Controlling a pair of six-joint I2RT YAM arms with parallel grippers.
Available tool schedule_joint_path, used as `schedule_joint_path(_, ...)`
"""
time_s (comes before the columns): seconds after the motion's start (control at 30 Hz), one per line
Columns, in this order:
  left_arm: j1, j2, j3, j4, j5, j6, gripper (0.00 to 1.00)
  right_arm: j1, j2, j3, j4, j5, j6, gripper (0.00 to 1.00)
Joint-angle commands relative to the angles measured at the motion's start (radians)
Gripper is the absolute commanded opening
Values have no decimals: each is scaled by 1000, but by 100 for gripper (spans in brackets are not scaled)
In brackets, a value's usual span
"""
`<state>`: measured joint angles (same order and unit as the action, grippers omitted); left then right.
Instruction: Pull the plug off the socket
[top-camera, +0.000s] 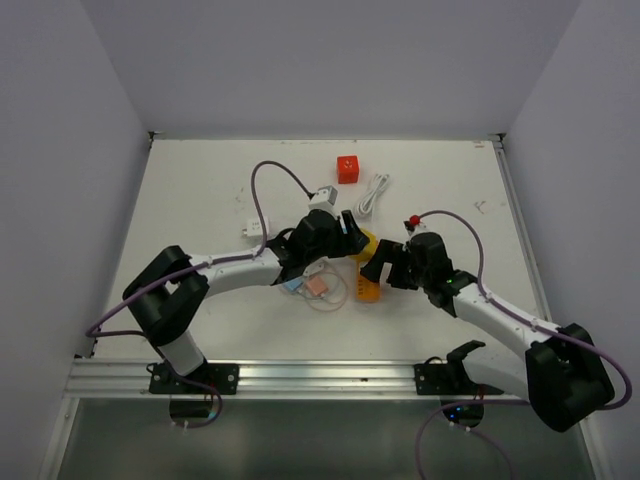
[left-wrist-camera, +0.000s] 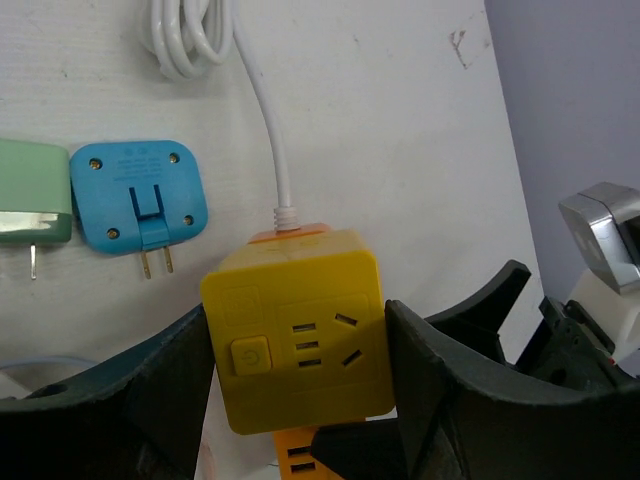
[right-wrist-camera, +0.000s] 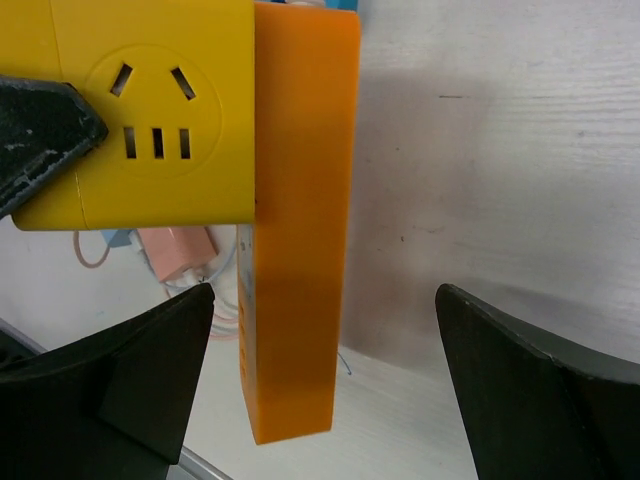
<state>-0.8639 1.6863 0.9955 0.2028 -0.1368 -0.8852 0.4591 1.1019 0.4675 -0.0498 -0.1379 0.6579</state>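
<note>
Yellow cube socket (left-wrist-camera: 300, 300) is held above mid-tabletop (left-wrist-camera: 420, 150), one face flush against the orange power strip (right-wrist-camera: 300, 250). It is probably plugged into the strip, though the joint is hidden. White cord (left-wrist-camera: 262, 110) is running out from the strip's far end. Left claw (left-wrist-camera: 296, 345) is clenching the cube, fingers pressing both sides. Right claw (right-wrist-camera: 322, 300) is standing released and wide, straddling the strip without touching it. Blue adapter (left-wrist-camera: 138, 195) and green adapter (left-wrist-camera: 30, 190) are lying beside the cube, prongs showing. Moulded lettering on the blue one is too small to read.
</note>
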Motion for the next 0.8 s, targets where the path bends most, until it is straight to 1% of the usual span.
schedule_joint_path(0.0, 9, -66, -24, 256, 43, -46, 6, 4, 24, 43, 103, -68, 23, 96)
schedule_joint_path(0.07, 9, -74, -50, 303, 49, -55, 5, 4, 36, 43, 110, -51, 26, 95)
schedule_joint_path(0.17, 9, -86, -80, 361, 59, -60, 5, 4, 47, 37, 133, -52, 31, 90)
schedule_joint_path(0.2, 9, -92, -86, 374, 65, -60, 5, 4, 53, 36, 148, -55, 37, 86)
schedule_joint_path(0.3, 8, -102, -112, 423, 69, -60, 5, 4, 59, 33, 160, -48, 42, 79)
schedule_joint_path(0.33, 9, -108, -121, 437, 69, -58, 5, 4, 58, 34, 160, -46, 42, 73)
schedule_joint_path(0.4, 9, -115, -149, 486, 71, -60, 5, 4, 56, 31, 165, -42, 42, 65)
schedule_joint_path(0.43, 9, -122, -158, 501, 72, -61, 4, 4, 52, 31, 165, -40, 42, 59)
schedule_joint_path(0.53, 9, -128, -185, 563, 82, -63, 4, 4, 49, 26, 165, -39, 46, 49)
schedule_joint_path(0.57, 9, -129, -195, 589, 85, -64, 4, 4, 47, 25, 163, -39, 48, 42)
schedule_joint_path(0.63, 9, -132, -204, 607, 91, -63, 4, 4, 44, 25, 159, -34, 43, 35)
schedule_joint_path(0.67, 9, -134, -208, 613, 91, -60, 4, 4, 38, 31, 151, -28, 40, 27)
schedule_joint_path(0.73, 9, -143, -218, 613, 89, -48, 4, 4, 26, 37, 119, 4, 23, 17)
schedule_joint_path(0.77, 9, -148, -221, 618, 86, -43, 4, 4, 13, 43, 105, 21, 19, 8)
